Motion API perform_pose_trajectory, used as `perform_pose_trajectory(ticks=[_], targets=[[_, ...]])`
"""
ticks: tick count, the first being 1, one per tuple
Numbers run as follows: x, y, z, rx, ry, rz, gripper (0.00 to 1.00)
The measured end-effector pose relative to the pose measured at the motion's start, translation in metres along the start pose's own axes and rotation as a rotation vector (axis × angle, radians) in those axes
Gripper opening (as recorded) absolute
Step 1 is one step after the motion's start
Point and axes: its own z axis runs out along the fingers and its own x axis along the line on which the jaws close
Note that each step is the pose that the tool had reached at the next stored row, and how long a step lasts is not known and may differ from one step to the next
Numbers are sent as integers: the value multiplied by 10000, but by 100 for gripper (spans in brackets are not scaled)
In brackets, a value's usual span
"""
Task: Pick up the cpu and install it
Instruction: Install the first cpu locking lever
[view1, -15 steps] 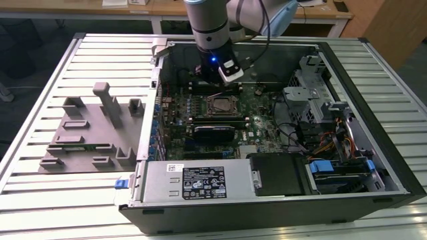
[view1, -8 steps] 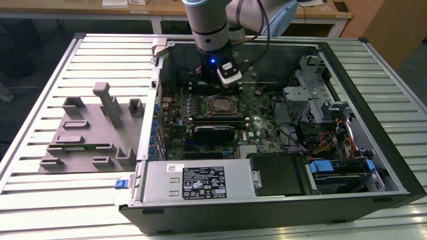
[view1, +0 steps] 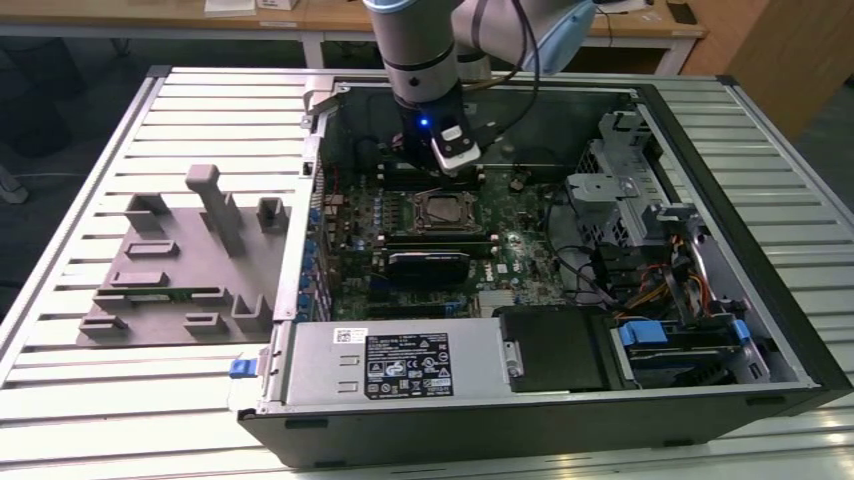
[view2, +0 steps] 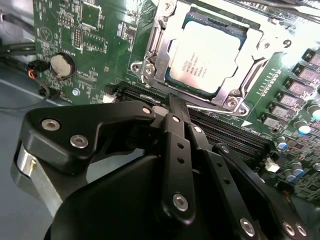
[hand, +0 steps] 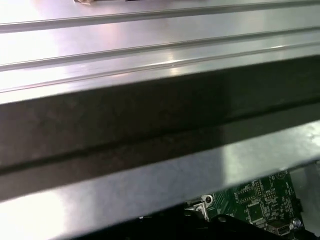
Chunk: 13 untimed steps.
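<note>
The cpu (view2: 207, 55) lies flat in its socket on the green motherboard (view2: 100, 55), silver top up, with the metal socket frame around it. In the exterior view the cpu (view1: 445, 211) sits mid-board inside the open computer case. My gripper (view1: 458, 172) hangs just behind the socket, a little above the board. In the second wrist view the gripper (view2: 172, 100) has its black fingers (view2: 175, 145) drawn together, with nothing between them. Their tips stop over the memory slots beside the socket, apart from the cpu.
A black finned block (view1: 427, 265) lies in front of the socket. A grey fixture with upright blocks (view1: 187, 260) stands on the slatted table at the exterior view's left. The power supply (view1: 400, 365) and drive bays (view1: 667, 300) fill the case's front and right. The case wall (hand: 150, 125) is close.
</note>
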Motion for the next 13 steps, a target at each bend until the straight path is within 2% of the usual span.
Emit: perform_pose_trajectory(ticks=[6,13], targets=[[13,42,9,32,-25,156,11],[19,42,36,57,-43,278,11]])
